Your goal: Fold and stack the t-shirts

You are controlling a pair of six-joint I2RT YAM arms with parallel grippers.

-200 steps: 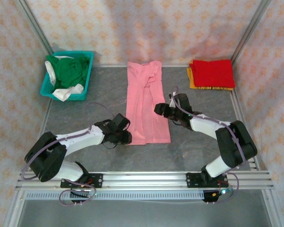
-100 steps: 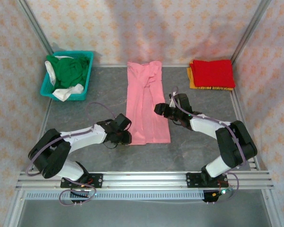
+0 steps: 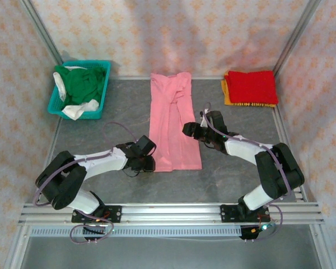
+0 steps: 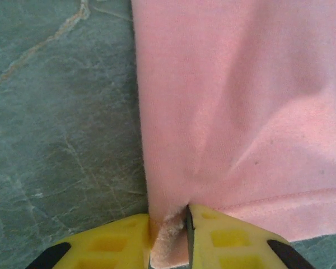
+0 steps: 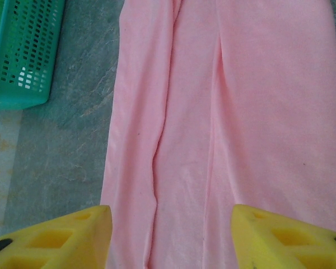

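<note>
My left pincer sits at the near left corner of the pink t-shirt. From my left wrist I see its yellow fingers pinching a small bunch of that corner's hem between them, the cloth puckering away from the nip. The pink t-shirt lies in the middle of the grey table as a long strip running away from me, its sides folded in and lengthwise creases along it. My right pincer is over the strip's right edge, about halfway along it; its fingers are spread wide above the pink cloth, and I cannot tell whether they touch it. At the far right corner a folded red t-shirt rests on an orange-yellow t-shirt. At the far left, the teal basket holds a crumpled green t-shirt and a white t-shirt.
</note>
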